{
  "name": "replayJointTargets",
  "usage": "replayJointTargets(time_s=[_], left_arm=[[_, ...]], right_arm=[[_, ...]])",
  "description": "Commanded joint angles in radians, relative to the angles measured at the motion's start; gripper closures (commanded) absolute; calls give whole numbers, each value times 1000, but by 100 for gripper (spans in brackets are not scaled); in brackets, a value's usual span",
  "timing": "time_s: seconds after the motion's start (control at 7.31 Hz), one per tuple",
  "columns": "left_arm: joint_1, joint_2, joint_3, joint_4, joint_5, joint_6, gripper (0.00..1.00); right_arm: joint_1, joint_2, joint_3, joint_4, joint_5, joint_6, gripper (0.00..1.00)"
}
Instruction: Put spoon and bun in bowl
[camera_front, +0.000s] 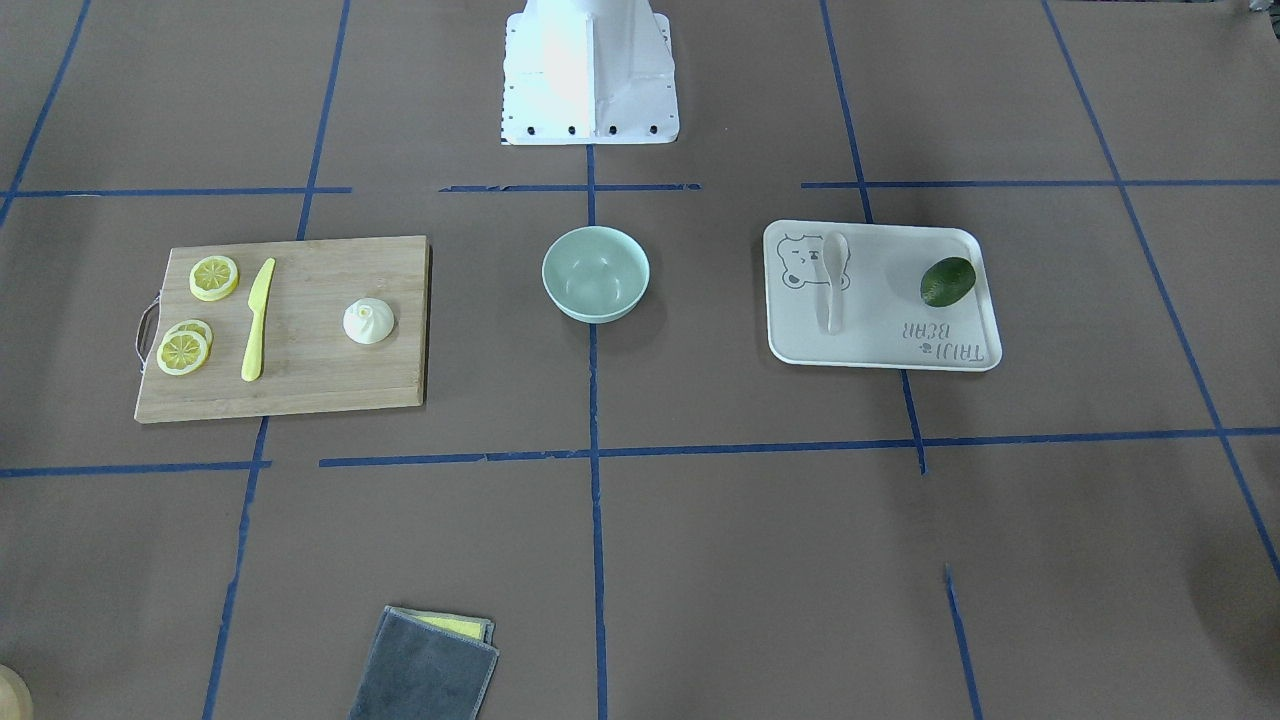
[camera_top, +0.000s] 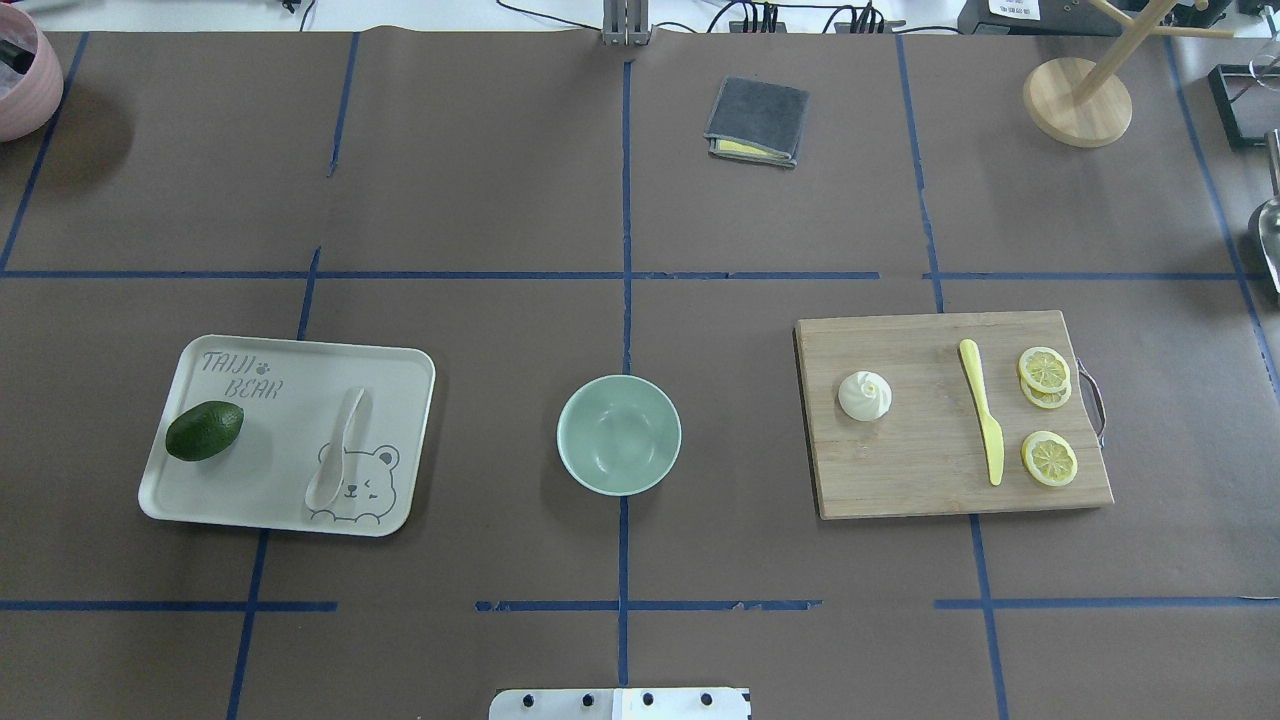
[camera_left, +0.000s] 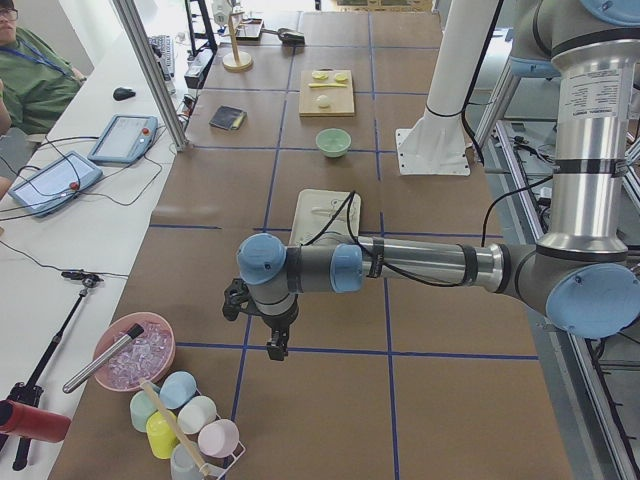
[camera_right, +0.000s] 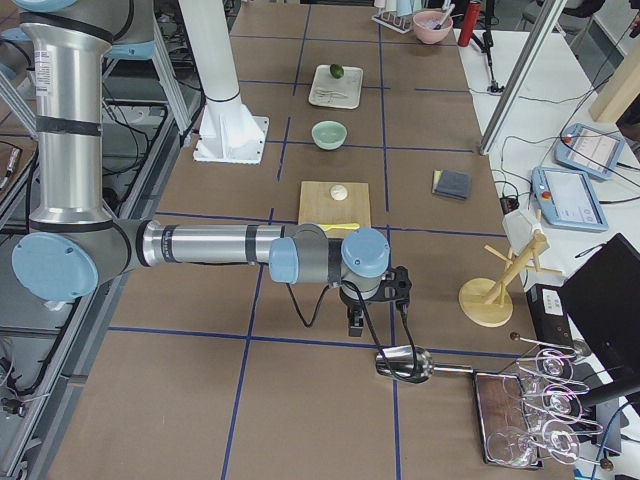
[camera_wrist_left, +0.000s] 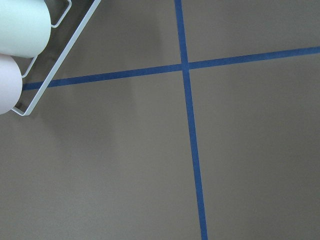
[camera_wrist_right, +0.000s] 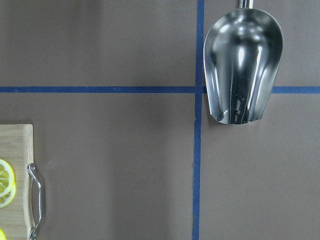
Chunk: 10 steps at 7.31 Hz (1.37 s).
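The mint-green bowl stands empty at the table's middle; it also shows in the front-facing view. The cream spoon lies on the bear tray. The white bun sits on the wooden cutting board. My left gripper hangs over the table's left end, far from the tray. My right gripper hangs beyond the board at the right end. Both show only in the side views, so I cannot tell whether they are open or shut.
An avocado lies on the tray. A yellow knife and lemon slices lie on the board. A grey cloth lies at the far side. A metal scoop is under the right wrist, a cup rack under the left.
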Motion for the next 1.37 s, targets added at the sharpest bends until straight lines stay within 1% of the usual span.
replayJointTargets(time_s=[0.0,0.14,0.27,0.41,0.55,0.68,0.96,1.09,1.23], left_arm=[[-1,-7,-3,-2,0,-4,0],[1,-17,-56,-5,2,-13,0],[5,-23,-154,-3,6,-39,0],[28,-47,-191,-21,11,-156,0],[88,-55,-234,-40,14,-207,0],[170,-69,-286,-43,18,-319,0],[307,-69,-359,-142,17,-565,0],[378,-67,-382,-202,17,-662,0],[451,-69,-379,-300,20,-777,0]], right_arm=[[0,0,-1,2,0,5,0],[0,2,-1,2,0,11,0],[0,11,4,2,0,14,0],[0,12,4,2,3,15,0],[0,19,10,3,3,15,0],[-2,19,17,3,6,17,0],[-6,22,20,2,9,17,0],[-6,40,22,2,8,15,0],[-6,51,17,0,11,20,0]])
